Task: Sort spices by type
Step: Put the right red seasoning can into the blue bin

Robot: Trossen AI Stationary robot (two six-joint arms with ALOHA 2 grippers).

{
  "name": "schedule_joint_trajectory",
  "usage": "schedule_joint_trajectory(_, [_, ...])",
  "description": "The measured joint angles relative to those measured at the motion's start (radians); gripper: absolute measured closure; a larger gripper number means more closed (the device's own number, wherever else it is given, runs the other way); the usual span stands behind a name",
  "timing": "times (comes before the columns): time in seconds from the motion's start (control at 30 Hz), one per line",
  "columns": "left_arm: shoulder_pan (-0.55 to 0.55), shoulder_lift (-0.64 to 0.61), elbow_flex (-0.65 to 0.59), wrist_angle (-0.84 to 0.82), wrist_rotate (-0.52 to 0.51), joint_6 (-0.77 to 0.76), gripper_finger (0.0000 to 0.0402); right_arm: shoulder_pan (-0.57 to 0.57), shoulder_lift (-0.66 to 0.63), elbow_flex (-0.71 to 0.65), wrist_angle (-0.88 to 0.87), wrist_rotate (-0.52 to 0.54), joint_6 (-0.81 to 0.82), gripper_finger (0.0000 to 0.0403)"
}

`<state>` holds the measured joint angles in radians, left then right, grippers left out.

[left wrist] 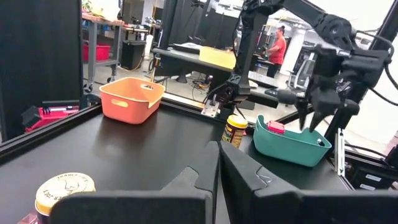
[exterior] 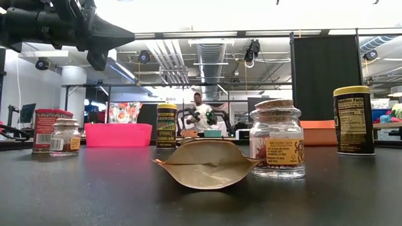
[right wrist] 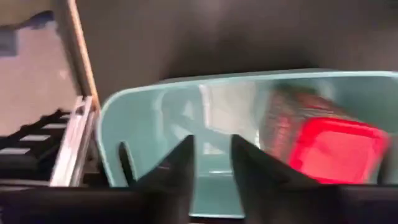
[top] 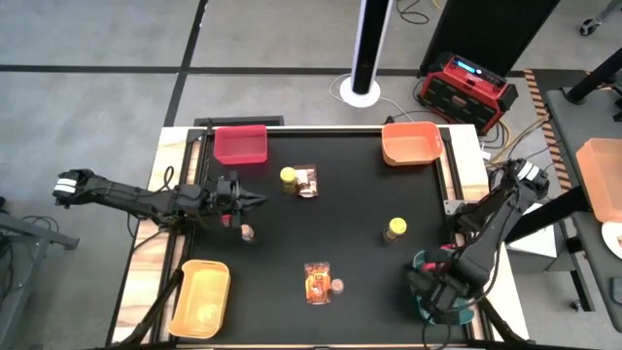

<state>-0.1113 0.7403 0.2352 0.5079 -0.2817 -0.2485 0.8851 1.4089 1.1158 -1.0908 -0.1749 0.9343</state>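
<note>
My left gripper (top: 255, 201) hovers shut above the table's left middle, pointing right; its closed fingertips (left wrist: 219, 163) hold nothing. A tiny round jar (top: 247, 232) stands just near of it, beside a red blocky container (exterior: 47, 129). Farther back a yellow-lidded jar (top: 288, 177) stands next to a brownish packet (top: 307, 182). Another yellow-lidded jar (top: 395, 228) stands right of centre. An orange-brown packet (top: 318, 283) lies near the front edge with a small jar (top: 337, 286) beside it. My right gripper (right wrist: 211, 163) hangs open over the teal bin (right wrist: 155, 112), where a red-lidded container (right wrist: 329, 146) lies.
A red bin (top: 240, 144) stands at the far left, an orange bin (top: 411, 143) at the far right, a yellow bin (top: 201, 297) at the near left. The teal bin (top: 420, 288) sits at the near right. Bare black mat shows in the middle.
</note>
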Motion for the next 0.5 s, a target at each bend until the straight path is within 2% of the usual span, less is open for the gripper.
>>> schedule_joint_trajectory(0.07, [0.0, 0.0, 0.0, 0.0, 0.0, 0.0, 0.0402, 0.001, 0.022, -0.025, 0.015, -0.039, -0.003, 0.0375])
schedule_joint_trajectory(0.1, [0.0, 0.0, 0.0, 0.0, 0.0, 0.0, 0.0402, 0.003, 0.035, -0.036, 0.007, -0.052, 0.007, 0.0381])
schedule_joint_trajectory(0.27, [0.0, 0.0, 0.0, -0.003, 0.0, 0.0, 0.0402, 0.003, 0.086, -0.068, -0.097, -0.062, 0.033, 0.0393])
schedule_joint_trajectory(0.5, [0.0, 0.002, 0.0, -0.006, 0.002, 0.0, 0.0402, 0.003, 0.092, -0.078, -0.122, -0.069, 0.053, 0.0394])
